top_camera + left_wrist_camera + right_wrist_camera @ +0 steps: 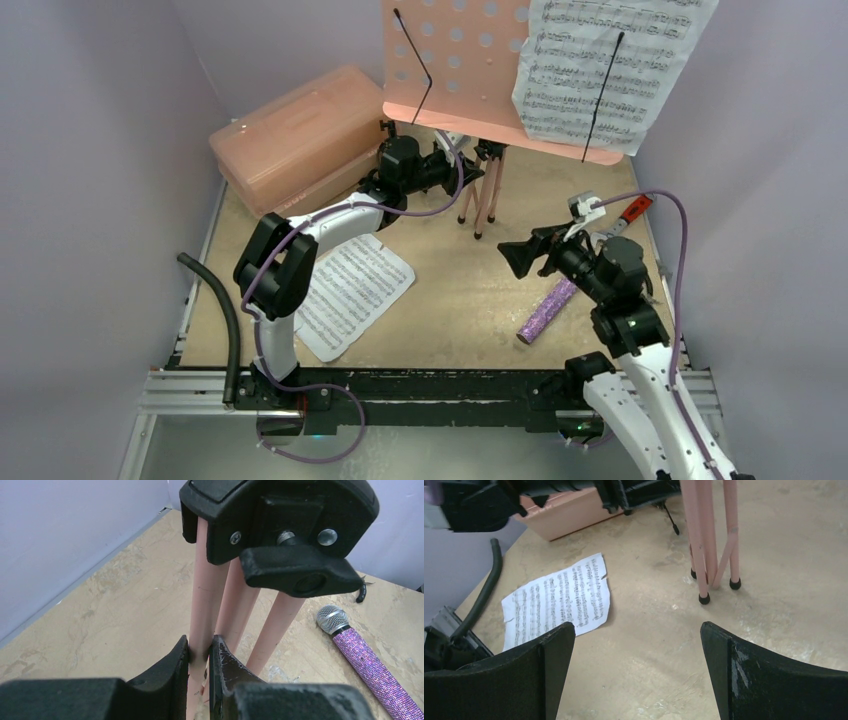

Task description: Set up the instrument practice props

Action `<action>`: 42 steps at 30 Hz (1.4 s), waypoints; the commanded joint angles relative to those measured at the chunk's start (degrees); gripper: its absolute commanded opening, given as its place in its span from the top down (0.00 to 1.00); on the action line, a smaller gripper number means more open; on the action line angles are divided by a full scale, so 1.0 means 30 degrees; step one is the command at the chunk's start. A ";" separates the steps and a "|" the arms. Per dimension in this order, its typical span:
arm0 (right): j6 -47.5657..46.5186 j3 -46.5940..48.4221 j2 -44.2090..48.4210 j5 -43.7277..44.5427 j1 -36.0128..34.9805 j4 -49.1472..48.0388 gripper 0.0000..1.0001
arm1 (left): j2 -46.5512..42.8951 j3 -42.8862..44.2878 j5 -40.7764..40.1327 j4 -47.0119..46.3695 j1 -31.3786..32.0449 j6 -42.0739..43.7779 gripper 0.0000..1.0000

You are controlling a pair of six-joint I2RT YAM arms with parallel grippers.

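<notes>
Left tool (200,652) pinches pink music stand leg (206,600) | right tool (636,630) gapes wide | purple microphone (547,311) lies just nearside of it, axis near-left to far-right, right arm closer

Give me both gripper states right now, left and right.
Left gripper: fingers shut on a pink music stand leg.
Right gripper: open, holding nothing.
</notes>
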State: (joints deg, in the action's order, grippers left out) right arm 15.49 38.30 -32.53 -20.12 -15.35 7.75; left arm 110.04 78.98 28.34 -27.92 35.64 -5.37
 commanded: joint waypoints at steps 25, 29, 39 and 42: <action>-0.1191 -0.5663 -0.7537 0.3225 0.0002 -2.1241 0.02 | -0.0834 -0.0372 0.2476 -0.0344 -0.0020 -0.2441 1.00; -0.1231 -0.5112 -0.8513 0.2831 0.0240 -2.1735 0.02 | -0.0973 -0.0523 0.2532 -0.0186 -0.0031 -0.2374 1.00; -0.2376 -0.0806 -0.9070 -0.2300 0.2348 -1.6048 0.03 | -0.1276 -0.0762 0.2704 0.0463 -0.0016 -0.1743 1.00; -0.2055 -0.0835 -0.8947 -0.3559 0.2695 -1.6537 0.03 | -0.1343 -0.0711 0.2757 0.0630 -0.0014 -0.1596 1.00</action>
State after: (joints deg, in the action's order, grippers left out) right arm 10.22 33.19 -60.23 -22.92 -8.47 -42.33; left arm 109.23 77.28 33.04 -29.08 35.07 -6.42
